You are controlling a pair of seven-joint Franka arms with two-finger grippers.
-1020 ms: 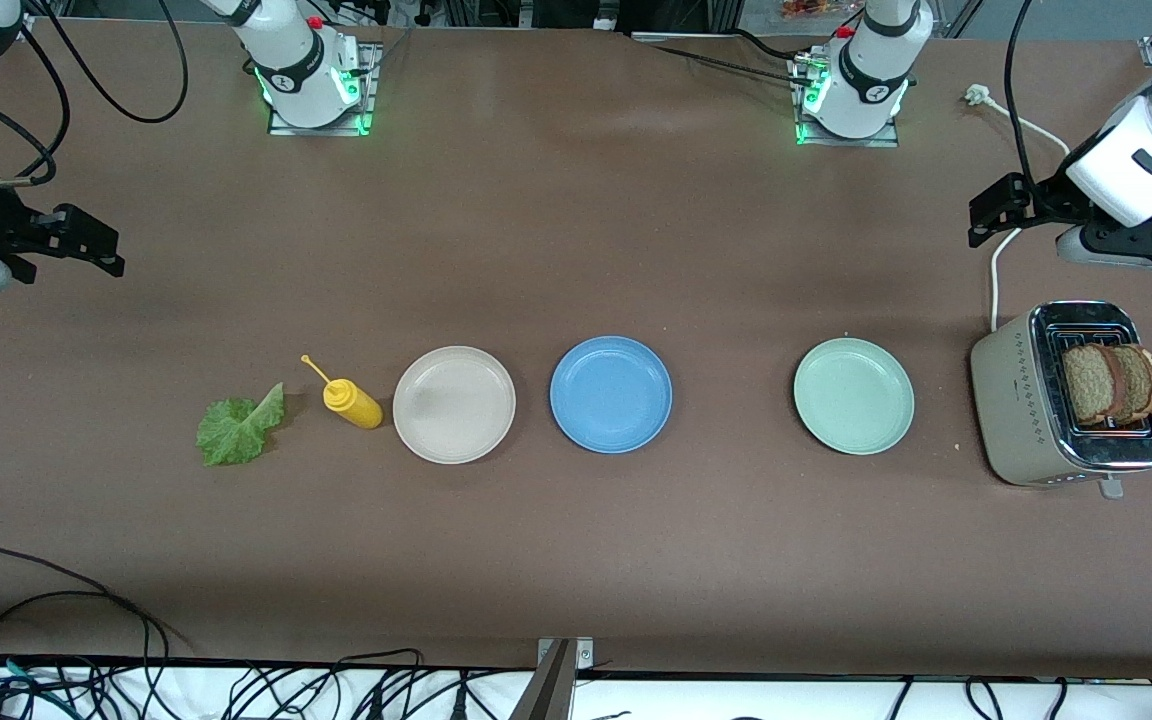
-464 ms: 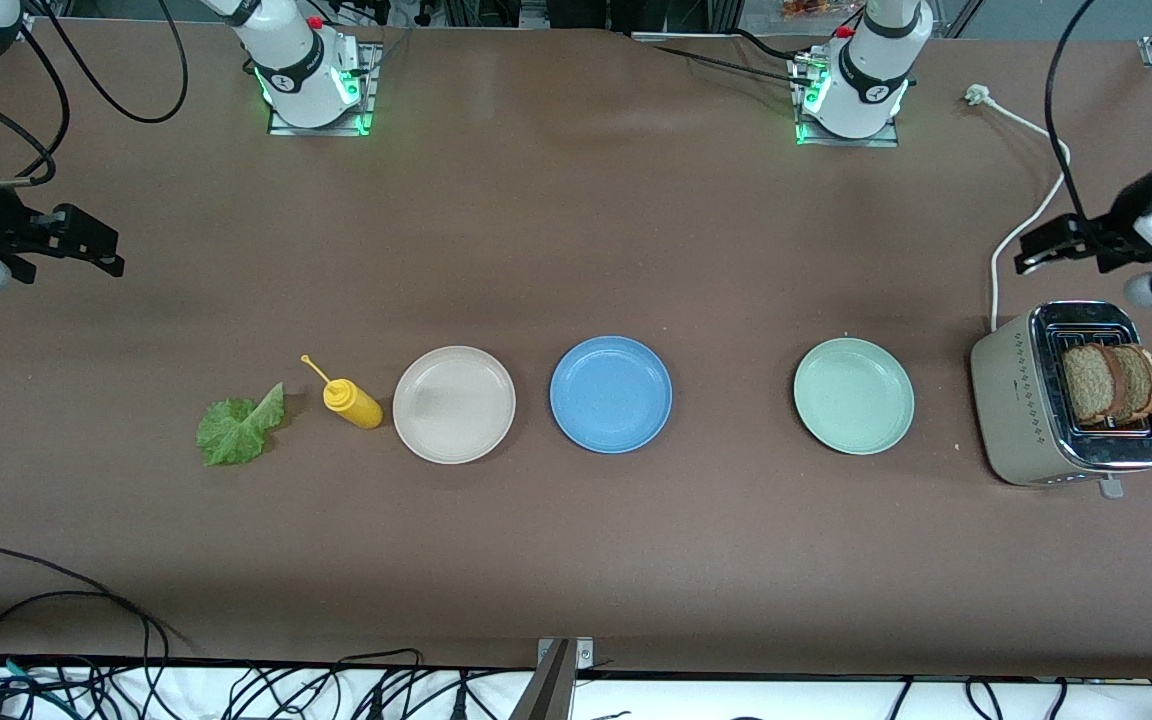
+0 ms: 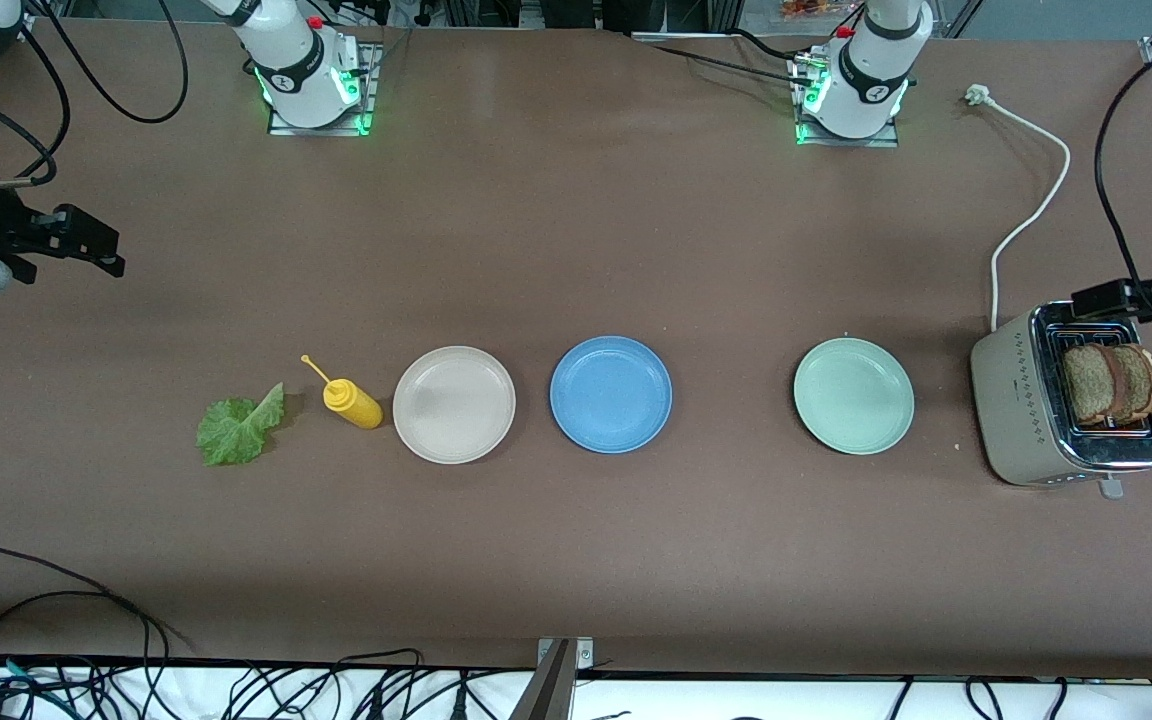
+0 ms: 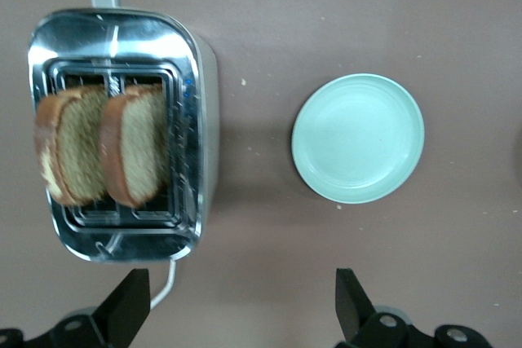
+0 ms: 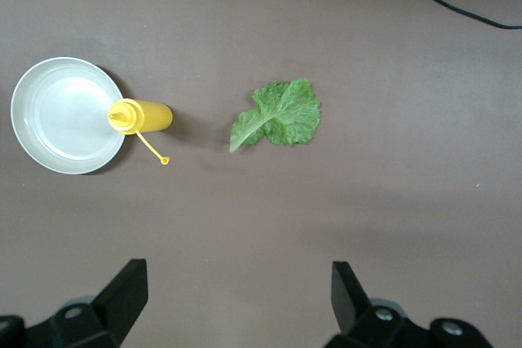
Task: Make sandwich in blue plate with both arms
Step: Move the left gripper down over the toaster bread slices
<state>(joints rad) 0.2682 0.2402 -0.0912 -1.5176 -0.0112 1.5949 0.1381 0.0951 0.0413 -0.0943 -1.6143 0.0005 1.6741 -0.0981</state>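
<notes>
- Lettuce leaf (image 3: 239, 428), yellow bottle (image 3: 351, 401), beige plate (image 3: 454, 404), blue plate (image 3: 611, 393), green plate (image 3: 853, 395) and toaster (image 3: 1066, 397) are lying in one row along the worktop (image 3: 576, 560).
- Blue plate is sitting bare.
- Two bread slices (image 3: 1111, 383) are standing in the toaster slots.
- Left pincer (image 4: 236, 311) is hovering over the toaster's edge, fingers apart, holding nothing.
- Right pincer (image 5: 236, 307) is waiting above its end of the worktop, fingers apart.

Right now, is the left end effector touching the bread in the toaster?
Apart. The left wrist view shows the left end effector open, its fingertips clear of the bread slices in the toaster.
</notes>
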